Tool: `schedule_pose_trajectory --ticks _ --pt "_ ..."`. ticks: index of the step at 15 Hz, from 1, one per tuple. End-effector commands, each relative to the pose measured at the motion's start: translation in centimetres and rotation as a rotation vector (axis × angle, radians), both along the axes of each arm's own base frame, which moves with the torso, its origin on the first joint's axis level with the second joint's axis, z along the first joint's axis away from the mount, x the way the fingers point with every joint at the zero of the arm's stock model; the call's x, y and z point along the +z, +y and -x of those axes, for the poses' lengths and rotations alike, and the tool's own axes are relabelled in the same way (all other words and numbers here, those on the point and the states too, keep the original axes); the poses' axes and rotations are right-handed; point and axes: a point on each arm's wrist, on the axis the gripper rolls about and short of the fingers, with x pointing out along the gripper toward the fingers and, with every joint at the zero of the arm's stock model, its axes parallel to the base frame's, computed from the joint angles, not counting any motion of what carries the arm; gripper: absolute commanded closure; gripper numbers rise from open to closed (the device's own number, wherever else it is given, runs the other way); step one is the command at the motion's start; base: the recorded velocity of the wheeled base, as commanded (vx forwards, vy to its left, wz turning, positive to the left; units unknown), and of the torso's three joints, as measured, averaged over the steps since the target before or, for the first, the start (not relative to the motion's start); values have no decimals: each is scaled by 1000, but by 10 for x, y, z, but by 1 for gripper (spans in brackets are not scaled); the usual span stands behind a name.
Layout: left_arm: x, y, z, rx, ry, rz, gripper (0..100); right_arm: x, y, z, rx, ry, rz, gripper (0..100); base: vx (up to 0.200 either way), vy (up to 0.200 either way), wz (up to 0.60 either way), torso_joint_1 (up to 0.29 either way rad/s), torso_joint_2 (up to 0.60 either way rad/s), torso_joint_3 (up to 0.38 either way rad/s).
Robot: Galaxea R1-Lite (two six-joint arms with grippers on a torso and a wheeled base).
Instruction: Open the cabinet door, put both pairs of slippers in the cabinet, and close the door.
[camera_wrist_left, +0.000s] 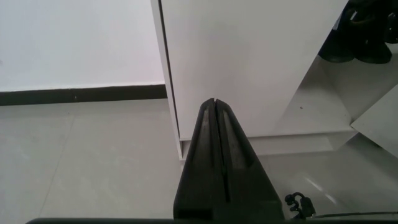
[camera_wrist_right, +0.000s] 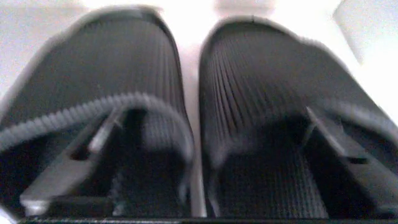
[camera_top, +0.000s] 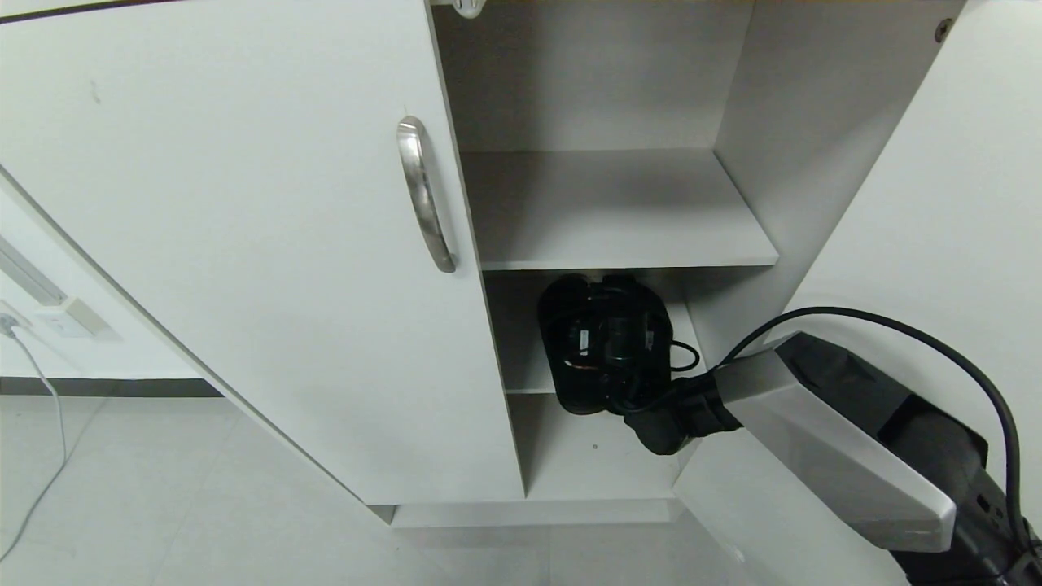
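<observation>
Black slippers (camera_wrist_right: 143, 74): lying side by side inside the cabinet (camera_top: 610, 212), below its upper shelf, just ahead of the right gripper (camera_wrist_right: 205, 124).
Right gripper: spreading its fingers wide apart, one pointing at each slipper.
Left gripper (camera_wrist_left: 214, 106): hanging pressed together above the floor (camera_wrist_left: 93, 162).

One cabinet (camera_top: 802, 122) has two doors: one shut door (camera_top: 228, 203) carrying one metal handle (camera_top: 425, 195), and one open door (camera_top: 961, 203). Inside there are two shelf boards, an upper shelf (camera_top: 610, 203) and a lower shelf (camera_top: 521, 358). Two dark slippers (camera_wrist_right: 124, 68) make one pair. One wall socket (camera_top: 69, 319) and one white cable (camera_top: 49, 407) are by the cabinet's shut side.
</observation>
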Motion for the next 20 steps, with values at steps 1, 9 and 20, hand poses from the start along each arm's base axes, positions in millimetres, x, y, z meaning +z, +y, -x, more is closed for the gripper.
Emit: schedule_pose_trajectory --ticks 1,9,20 --pt "0 0 0 -2 2 -1 100 13 -10 15 4 -7 -4 0 0 0 0 0 0 0" --pt "0 0 0 -4 0 0 100 31 -31 113 124 13 12 0 0 0 0 0 0 0" --pt "0 0 0 -2 2 -1 100 13 -42 171 317 59 43 0 0 0 0 0 0 0"
